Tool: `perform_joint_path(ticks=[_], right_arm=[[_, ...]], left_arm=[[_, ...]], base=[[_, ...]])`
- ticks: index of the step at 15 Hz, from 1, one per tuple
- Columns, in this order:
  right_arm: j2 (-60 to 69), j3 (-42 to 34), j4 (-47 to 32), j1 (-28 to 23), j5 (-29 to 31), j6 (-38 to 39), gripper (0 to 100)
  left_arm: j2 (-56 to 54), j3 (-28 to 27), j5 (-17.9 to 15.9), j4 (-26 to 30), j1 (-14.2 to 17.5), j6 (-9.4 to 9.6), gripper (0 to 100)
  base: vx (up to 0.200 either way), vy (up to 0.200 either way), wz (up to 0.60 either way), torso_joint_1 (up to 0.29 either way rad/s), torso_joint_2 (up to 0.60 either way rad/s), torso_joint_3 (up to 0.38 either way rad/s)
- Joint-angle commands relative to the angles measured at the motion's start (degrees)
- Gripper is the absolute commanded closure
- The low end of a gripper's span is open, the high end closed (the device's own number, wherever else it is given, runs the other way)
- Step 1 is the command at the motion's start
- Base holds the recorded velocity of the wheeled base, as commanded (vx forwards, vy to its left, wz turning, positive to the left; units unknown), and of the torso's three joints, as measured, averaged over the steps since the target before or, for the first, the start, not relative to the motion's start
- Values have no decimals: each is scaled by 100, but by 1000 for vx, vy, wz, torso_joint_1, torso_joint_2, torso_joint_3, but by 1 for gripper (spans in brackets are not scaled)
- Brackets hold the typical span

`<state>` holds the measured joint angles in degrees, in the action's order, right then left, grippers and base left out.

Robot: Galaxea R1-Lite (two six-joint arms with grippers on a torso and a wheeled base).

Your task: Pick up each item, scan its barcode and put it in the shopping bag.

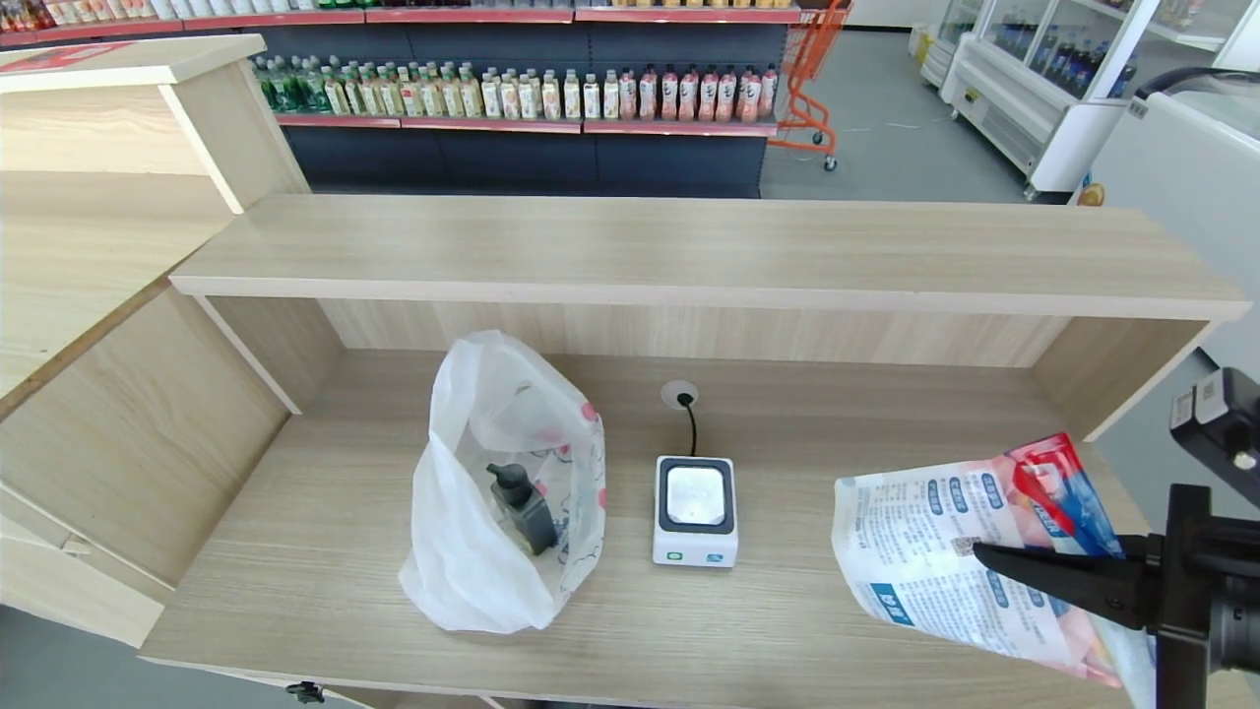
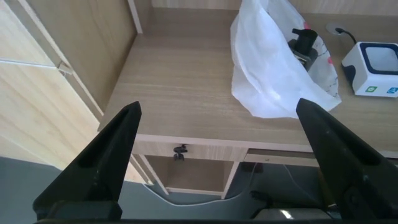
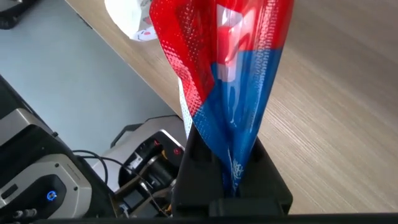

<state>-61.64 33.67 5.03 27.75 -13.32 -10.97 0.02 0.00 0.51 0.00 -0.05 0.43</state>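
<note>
while the right claw (image 1: 989,559) pinches the pouch (image 1: 915,551), white printed face — red-and-blue edge, left claw (image 2: 219,109) wide

Shop interior, bright and evenly lit. Table (image 1: 325,591): pale wood-grain top, closed at the left and right edges by matching side panels. A raised ledge (image 1: 689,246) of the same wood runs along the far edge. A taller wooden counter block (image 1: 108,148) adjoins the left edge. There is a small dark fitting (image 2: 180,151) on the front face below the near edge. Beyond the ledge lies grey floor (image 1: 886,148). A dark shelving unit (image 1: 512,158) with red rails carries rows of bottles (image 1: 512,96), with an orange trolley (image 1: 815,89) beside its right end. Glass-fronted chillers (image 1: 1034,89) stand past the far right corner.
</note>
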Motion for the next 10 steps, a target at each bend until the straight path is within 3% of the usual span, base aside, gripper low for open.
perform_joint_path(ticks=[1,3,7,10], right_arm=[[-244,-18,156,-111,-4,-10,100],[-446,-18,323,-235,-47,-10,100],[-938,-27,428,-542,-223,-204,100],[-1588,17,1149,-683,-425,-511,100]], left_arm=[[-2,0,2,0,-4,1,0],[-2,0,2,0,5,1,0],[-2,0,-7,0,-4,10,0],[-2,0,-7,0,-4,28,0]], base=[[0,200,0,-2,7,-2],[0,200,0,2,5,2],[0,0,0,0,0,0],[200,0,0,-6,1,7]])
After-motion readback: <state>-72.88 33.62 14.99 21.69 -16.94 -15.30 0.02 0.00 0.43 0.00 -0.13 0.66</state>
